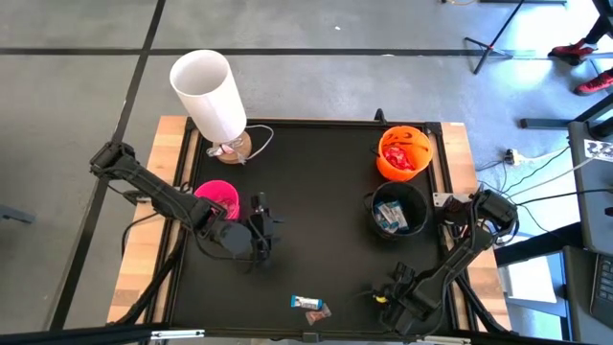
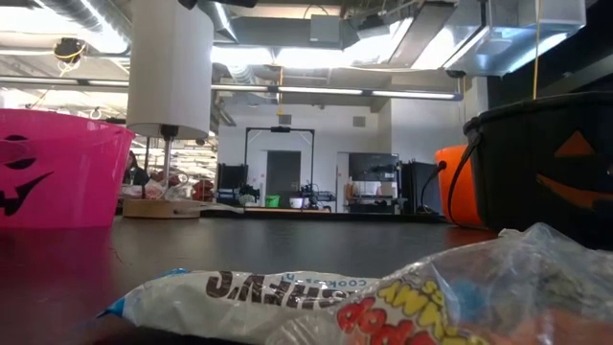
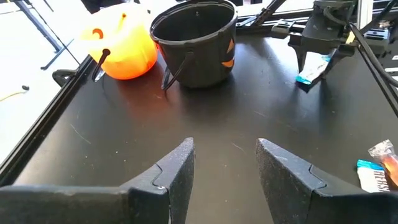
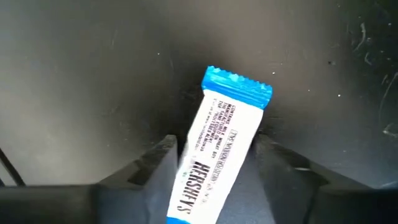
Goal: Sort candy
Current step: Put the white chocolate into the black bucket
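Near the front right corner of the table (image 1: 316, 206), the right gripper (image 4: 214, 165) is pinching a blue-and-white candy bar (image 4: 221, 155) between its two fingers; its wrist camera shows the wrapper lying flat on the dark mat between the pads, so the bar is not lifted yet. The left wrist view shows the same bar (image 3: 313, 68) on the mat under that gripper. The step in hand, then, seems to be grasping one sweet from the mat. The black bowl (image 1: 397, 211), toward the right edge, already holds blue-and-white wrappers, while the orange bowl (image 1: 403, 153) at the back right corner holds red ones, so the black bowl is the likely target. The next move calls for lifting the bar, swinging the arm back along the right edge, stopping above the black bowl's rim, and only then spreading the fingers. Two more sweets (image 1: 311, 306) lie touching each other at the middle of the front edge, still to be sorted; one is blue-and-white, the other in a clear wrapper with red and orange print. The left gripper (image 3: 224, 171) hovers over the mat left of centre, just beside the pink bowl (image 1: 218, 196), fingers spread and empty. A white lamp (image 1: 211, 94) stands at the back left corner.
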{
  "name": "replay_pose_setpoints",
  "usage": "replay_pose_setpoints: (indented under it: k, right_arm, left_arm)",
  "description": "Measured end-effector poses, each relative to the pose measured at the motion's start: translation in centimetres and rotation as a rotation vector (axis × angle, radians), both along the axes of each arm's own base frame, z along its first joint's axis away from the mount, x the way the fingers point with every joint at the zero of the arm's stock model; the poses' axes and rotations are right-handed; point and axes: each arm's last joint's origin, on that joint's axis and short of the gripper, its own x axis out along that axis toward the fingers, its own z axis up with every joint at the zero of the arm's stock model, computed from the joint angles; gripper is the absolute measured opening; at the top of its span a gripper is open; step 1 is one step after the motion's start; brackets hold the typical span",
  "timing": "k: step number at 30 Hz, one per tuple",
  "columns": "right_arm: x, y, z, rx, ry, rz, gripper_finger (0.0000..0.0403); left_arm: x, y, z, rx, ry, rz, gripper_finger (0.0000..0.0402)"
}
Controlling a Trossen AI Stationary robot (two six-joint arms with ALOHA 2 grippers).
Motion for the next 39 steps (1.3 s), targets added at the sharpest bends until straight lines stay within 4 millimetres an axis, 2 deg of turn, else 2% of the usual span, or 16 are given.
replay_pose_setpoints:
  k: [5, 10, 14, 20, 24, 29, 35, 39]
  right_arm:
    - [0.4, 0.5, 0.9, 0.004, -0.006, 0.041, 0.0143]
    - [0.8, 1.0, 1.8, -0.018, -0.016, 0.096, 0.0096]
    - [1.0, 1.2, 2.7, -0.032, -0.017, 0.116, 0.0079]
    - [1.1, 1.4, 4.6, -0.079, 0.002, 0.142, 0.0076]
    - [1.8, 1.5, 6.9, -0.126, -0.032, 0.169, 0.0078]
    - [3.4, 1.1, 11.1, -0.245, -0.155, 0.228, 0.0083]
    - [4.0, -1.1, 16.3, -0.495, -0.232, 0.221, 0.0084]
    - [3.9, -2.5, 18.7, -0.537, -0.346, 0.242, 0.0085]
  left_arm:
    - [0.0, 0.0, 0.0, -0.001, 0.000, -0.001, 0.0160]
    - [0.0, 0.0, 0.0, -0.002, -0.001, -0.001, 0.0160]
    - [0.0, 0.0, 0.0, -0.003, -0.001, -0.001, 0.0160]
    - [0.0, 0.0, 0.0, -0.005, -0.002, 0.000, 0.0160]
    - [0.0, 0.0, 0.0, -0.005, -0.002, -0.001, 0.0160]
    - [0.0, -0.1, 0.0, -0.005, -0.003, -0.002, 0.0160]
    - [0.0, -0.1, 0.0, -0.019, 0.005, -0.020, 0.0160]
    - [-0.1, -0.3, -0.1, -0.024, 0.015, -0.036, 0.0160]
